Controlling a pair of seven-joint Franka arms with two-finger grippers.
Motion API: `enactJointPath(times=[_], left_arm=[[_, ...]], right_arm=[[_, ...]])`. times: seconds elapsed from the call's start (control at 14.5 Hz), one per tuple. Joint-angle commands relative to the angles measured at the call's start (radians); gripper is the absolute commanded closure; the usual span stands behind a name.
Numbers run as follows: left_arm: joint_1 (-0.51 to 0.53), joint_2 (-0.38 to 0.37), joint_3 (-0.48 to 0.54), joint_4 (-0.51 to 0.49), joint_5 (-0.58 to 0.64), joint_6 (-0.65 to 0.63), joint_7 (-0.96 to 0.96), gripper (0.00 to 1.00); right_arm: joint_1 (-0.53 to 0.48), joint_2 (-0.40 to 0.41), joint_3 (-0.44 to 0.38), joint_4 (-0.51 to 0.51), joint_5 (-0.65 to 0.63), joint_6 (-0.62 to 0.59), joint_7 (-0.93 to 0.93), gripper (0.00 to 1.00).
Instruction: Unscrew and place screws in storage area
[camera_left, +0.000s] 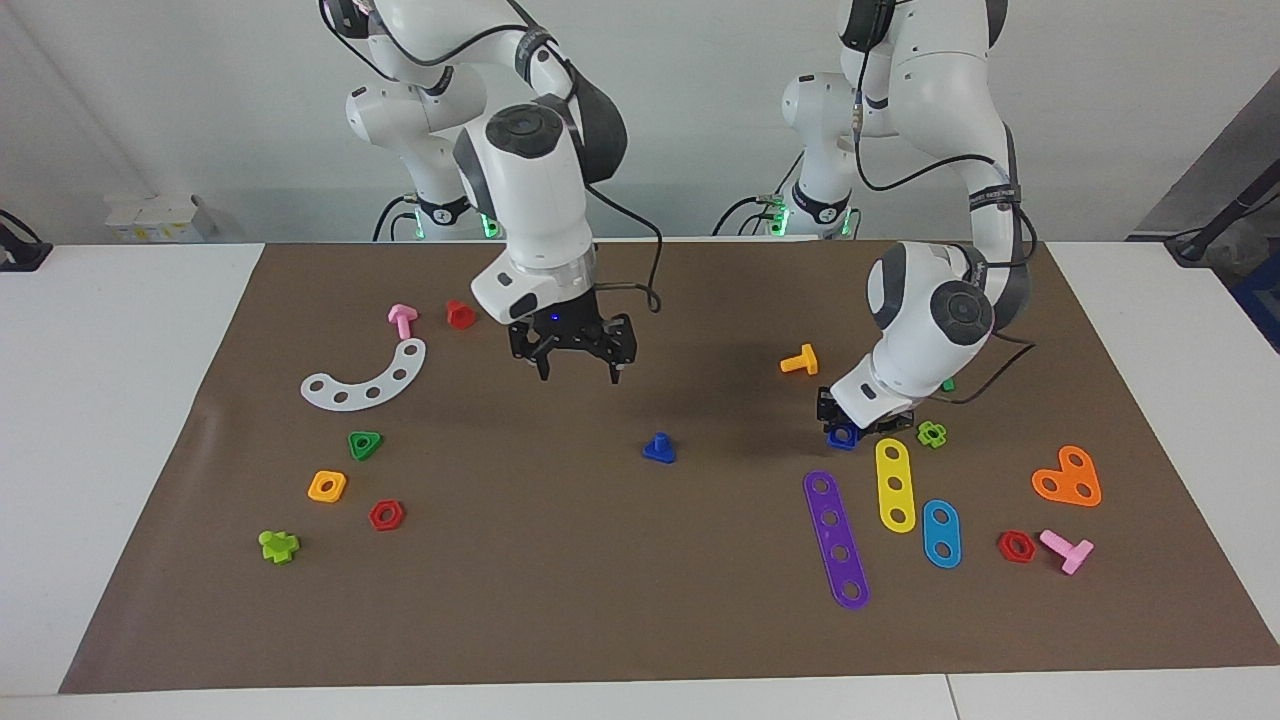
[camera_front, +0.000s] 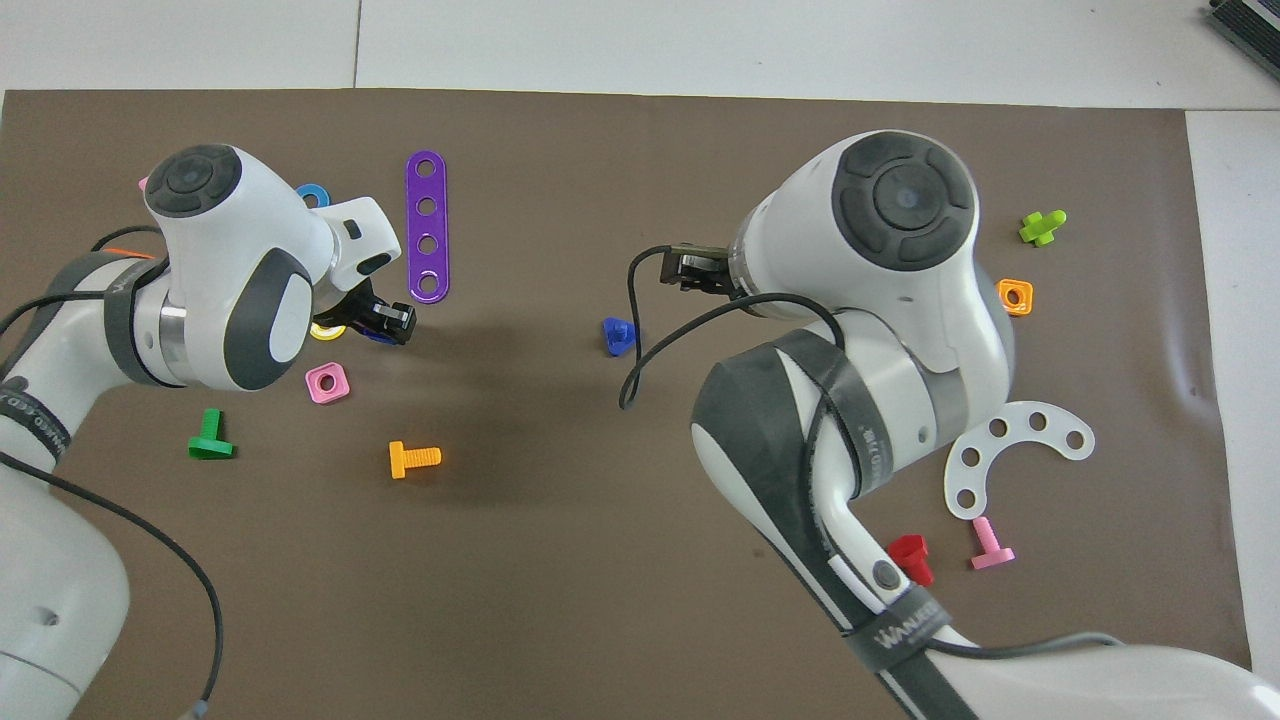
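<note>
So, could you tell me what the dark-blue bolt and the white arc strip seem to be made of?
Dark-blue bolt: likely moulded plastic, uniform saturated colour, slight sheen. White arc strip: probably thin plastic sheet, flat, matte, with clean round holes.

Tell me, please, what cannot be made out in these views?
- Overhead view: the right arm covers most of the right gripper and the green triangle nut.
- Overhead view: the left arm hides the orange heart plate and most of the yellow strip.
- Facing view: the left arm hides the pink square nut and most of the green bolt.
- Both views: unclear whether the dark-blue nut at the left gripper touches the mat.
</note>
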Motion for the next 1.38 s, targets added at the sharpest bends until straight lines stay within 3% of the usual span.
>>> enactJointPath(times=[0.0, 0.14, 0.28, 0.55, 0.96, 1.24, 1.31], left_arm=[[-0.007, -0.068, 0.0, -0.118, -0.021, 0.096, 0.009, 0.71], [-0.008, -0.076, 0.0, -0.159, -0.021, 0.169, -0.007, 0.71], [-0.03, -0.076, 0.0, -0.175, -0.021, 0.218, -0.044, 0.7], [-0.057, -0.076, 0.002, -0.175, -0.019, 0.226, -0.101, 0.69], [-0.067, -0.077, 0.003, -0.184, -0.001, 0.225, -0.1, 0.56], [-0.065, -0.083, 0.003, -0.199, 0.016, 0.226, -0.098, 0.52], [-0.065, -0.087, 0.003, -0.204, 0.016, 0.228, -0.096, 0.44]], right_arm=[[0.019, 0.09, -0.004, 0.041, 0.006, 0.076, 0.008, 0.0], [0.033, 0.149, -0.003, 0.055, 0.001, 0.102, 0.011, 0.0], [0.075, 0.26, -0.004, 0.151, -0.01, 0.122, 0.045, 0.0], [0.105, 0.33, -0.004, 0.158, -0.033, 0.16, 0.051, 0.05], [0.125, 0.329, -0.004, 0.109, -0.03, 0.188, 0.059, 0.35], [0.131, 0.318, -0.004, 0.07, -0.031, 0.173, 0.052, 0.38], [0.131, 0.318, -0.004, 0.072, -0.031, 0.173, 0.052, 0.39]])
